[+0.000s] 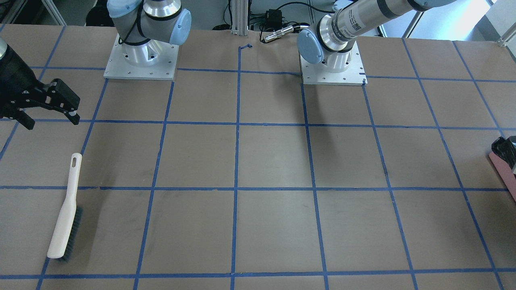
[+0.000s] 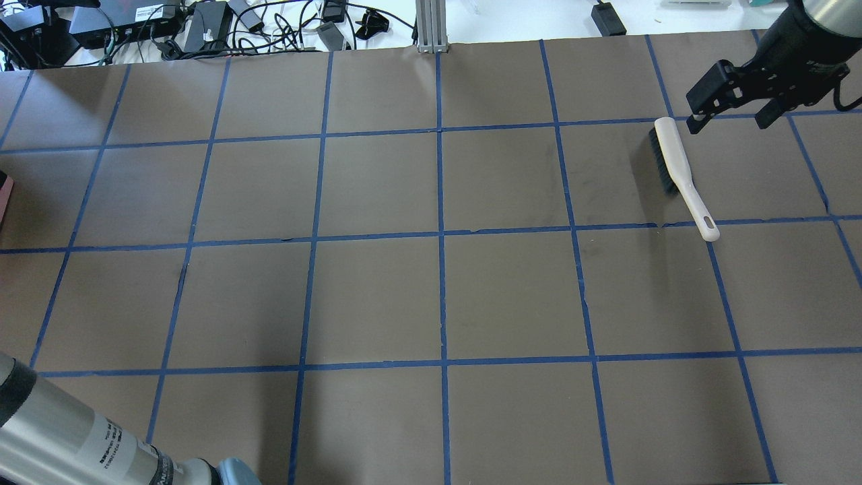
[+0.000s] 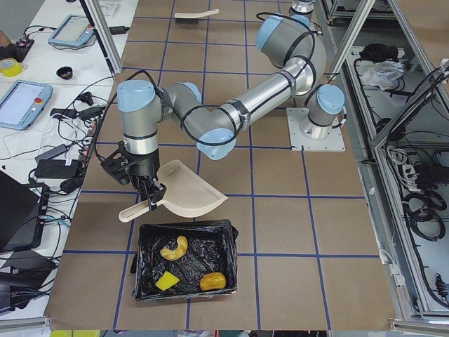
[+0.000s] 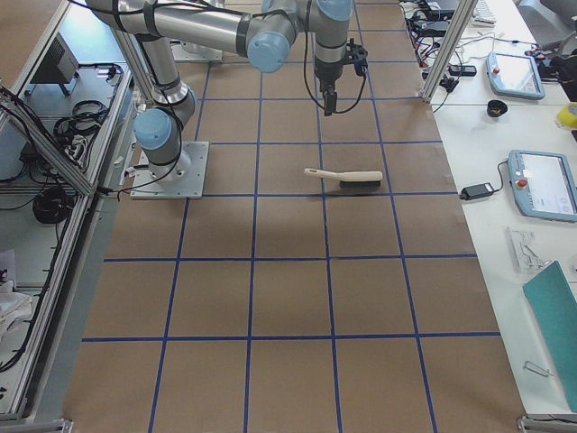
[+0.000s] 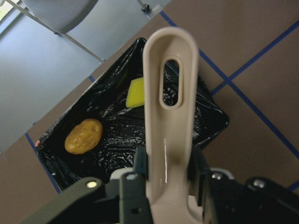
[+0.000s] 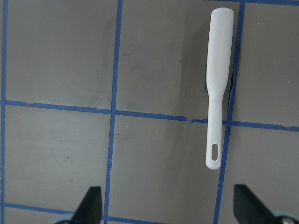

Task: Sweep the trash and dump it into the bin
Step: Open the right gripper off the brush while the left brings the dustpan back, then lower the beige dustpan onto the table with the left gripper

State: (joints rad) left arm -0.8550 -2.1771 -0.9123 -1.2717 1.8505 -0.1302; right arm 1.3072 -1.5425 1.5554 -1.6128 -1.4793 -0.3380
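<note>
Three pieces of trash [image 3: 173, 248] lie in the bin [image 3: 186, 226], just below the dustpan [image 3: 188, 195] clamped by the left gripper [image 3: 154, 200]; the far right gripper [image 2: 731, 113] hangs open near the brush [image 2: 675, 165].

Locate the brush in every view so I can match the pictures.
Front-facing: brush lower left.
Overhead: brush upper right.
Exterior left: brush top, far end.
Exterior right: brush centre, upper half.
Left wrist: not in it; shows dustpan and bin.
Right wrist: brush upper right.
Landmark: open right tool near the brush.
</note>
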